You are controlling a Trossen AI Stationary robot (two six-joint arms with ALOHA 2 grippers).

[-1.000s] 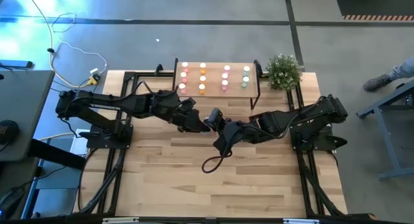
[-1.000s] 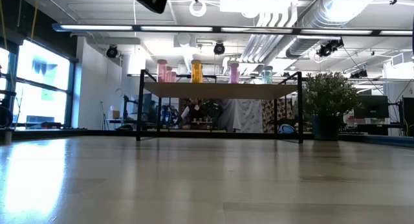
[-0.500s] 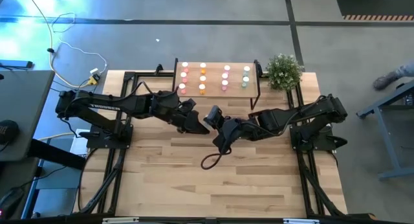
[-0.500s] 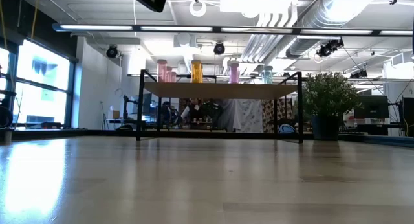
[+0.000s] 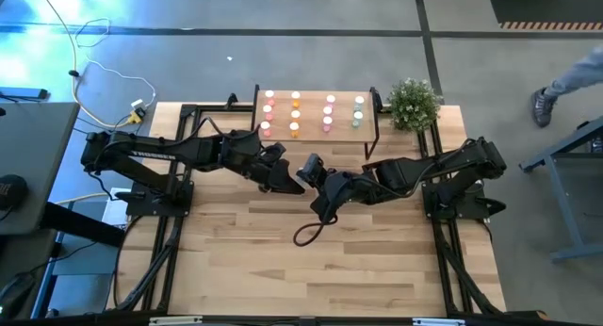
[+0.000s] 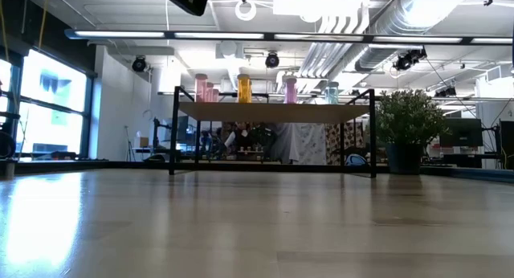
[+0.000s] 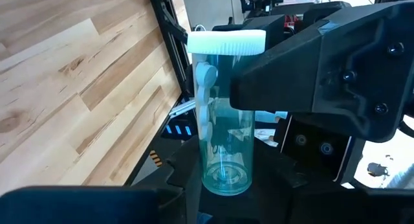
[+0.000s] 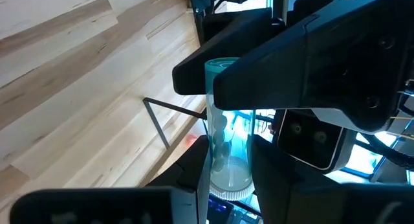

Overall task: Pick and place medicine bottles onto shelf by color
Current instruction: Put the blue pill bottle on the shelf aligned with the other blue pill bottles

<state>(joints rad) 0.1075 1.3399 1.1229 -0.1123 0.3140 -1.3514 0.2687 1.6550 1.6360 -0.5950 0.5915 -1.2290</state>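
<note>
Two pincers meet on one teal bottle, mid-frame
Left pincer (image 5: 300, 178) and right pincer (image 5: 311, 168) both clamp the teal bottle (image 7: 223, 114) (white-capped) above the surface (image 5: 283, 269), below the shelf (image 5: 313, 114).

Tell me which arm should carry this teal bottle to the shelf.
Right. The left gripper and right gripper both seem to grip the teal bottle mid-table, but the shelf has its teal bottles at the right end, the right arm's side.

The wooden table (image 5: 283, 260) carries the shelf (image 5: 340, 113) and apparently a potted plant (image 5: 413, 104)
</note>
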